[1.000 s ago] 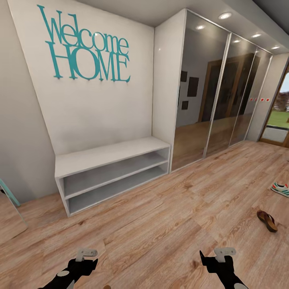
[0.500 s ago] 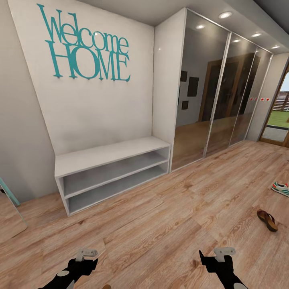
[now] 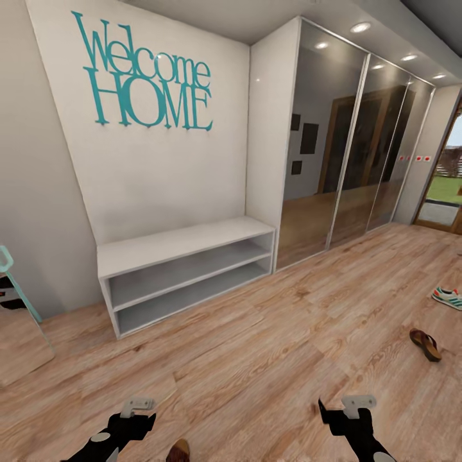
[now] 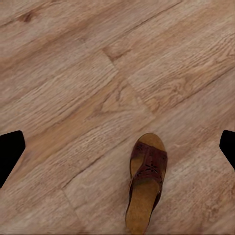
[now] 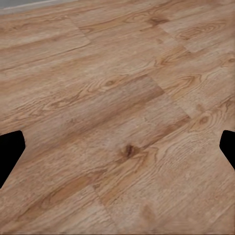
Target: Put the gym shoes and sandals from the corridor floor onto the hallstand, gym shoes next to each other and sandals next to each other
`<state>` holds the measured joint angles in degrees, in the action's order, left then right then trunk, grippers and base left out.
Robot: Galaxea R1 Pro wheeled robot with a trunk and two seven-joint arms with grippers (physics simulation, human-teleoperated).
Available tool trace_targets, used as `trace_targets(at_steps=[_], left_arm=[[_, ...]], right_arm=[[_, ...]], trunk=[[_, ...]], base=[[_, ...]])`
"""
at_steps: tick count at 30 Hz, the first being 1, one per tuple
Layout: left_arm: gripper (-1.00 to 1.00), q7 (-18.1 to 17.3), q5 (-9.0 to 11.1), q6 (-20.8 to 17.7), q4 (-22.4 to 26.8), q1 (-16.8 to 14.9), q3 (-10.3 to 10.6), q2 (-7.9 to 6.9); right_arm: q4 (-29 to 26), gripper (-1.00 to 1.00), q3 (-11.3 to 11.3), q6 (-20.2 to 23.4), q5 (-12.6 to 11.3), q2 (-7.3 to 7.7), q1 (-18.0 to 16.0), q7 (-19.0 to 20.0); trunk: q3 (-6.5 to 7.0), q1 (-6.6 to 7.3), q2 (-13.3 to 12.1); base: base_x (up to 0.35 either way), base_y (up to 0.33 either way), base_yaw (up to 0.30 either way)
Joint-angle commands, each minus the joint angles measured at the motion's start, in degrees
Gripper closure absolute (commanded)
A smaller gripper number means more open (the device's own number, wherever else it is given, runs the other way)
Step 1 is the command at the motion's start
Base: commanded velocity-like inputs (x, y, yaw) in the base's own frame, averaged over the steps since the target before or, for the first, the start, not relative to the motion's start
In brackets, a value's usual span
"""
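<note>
A white gym shoe (image 3: 447,297) with green stripes lies on the corridor floor (image 3: 269,359) at the far right edge of the head view. One brown sandal (image 3: 425,344) lies nearer, just left of it. A second sandal (image 3: 178,451) peeks in at the bottom edge beside my left gripper (image 3: 136,414). In the left wrist view this sandal (image 4: 146,181) lies flat on the planks below the left gripper (image 4: 117,152), whose fingers are spread wide and empty. My right gripper (image 3: 346,410) is open over bare floor (image 5: 122,122). The hallstand is in view.
A plain low white two-tier hallstand (image 3: 183,244) stands against the wall under a teal "Welcome HOME" sign (image 3: 147,77). Mirrored wardrobe doors (image 3: 346,147) run along the right. A leaning mirror (image 3: 19,321) stands at the far left. An open doorway (image 3: 449,186) is at the far right.
The whole head view has shifted, so the camera moved: the hallstand and sign sit further right in the picture, and more of the near sandal and the leaning mirror shows. Both grippers stay open.
</note>
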<state>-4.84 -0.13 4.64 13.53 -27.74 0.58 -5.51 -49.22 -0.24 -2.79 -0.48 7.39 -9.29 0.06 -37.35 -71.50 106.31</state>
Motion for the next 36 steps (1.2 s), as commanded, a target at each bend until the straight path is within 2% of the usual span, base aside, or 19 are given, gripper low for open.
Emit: trace_targets(at_steps=[1, 13, 25, 36], left_arm=[[-1.00, -0.17, -0.02, 0.20, -0.06, -0.04, 0.05, 0.00], [-1.00, -0.17, -0.09, 0.19, -0.02, -0.04, 0.19, 0.16], [-1.00, -0.17, -0.06, 0.19, 0.00, -0.05, 0.23, 0.12], [-1.00, -0.17, -0.05, 0.19, 0.01, -0.06, 0.22, 0.12]], right_arm=[[0.02, -1.00, -0.02, -0.14, -0.05, 0.00, -0.02, -0.02], [0.08, -1.00, -0.02, -0.11, -0.05, -0.03, -0.02, -0.04], [0.01, -1.00, -0.02, -0.11, -0.06, -0.09, -0.02, 0.01], [0.00, -1.00, -0.02, -0.11, -0.13, -0.09, -0.02, 0.02]], trunk=[[-0.09, 0.03, 0.03], [-0.80, 0.03, 0.03], [-0.94, 0.03, 0.03], [-3.15, -2.39, 4.44]], base=[[-0.175, 0.130, 0.000], [-0.053, 0.039, 0.000], [-0.003, 0.002, 0.000], [0.000, 0.000, 0.000]])
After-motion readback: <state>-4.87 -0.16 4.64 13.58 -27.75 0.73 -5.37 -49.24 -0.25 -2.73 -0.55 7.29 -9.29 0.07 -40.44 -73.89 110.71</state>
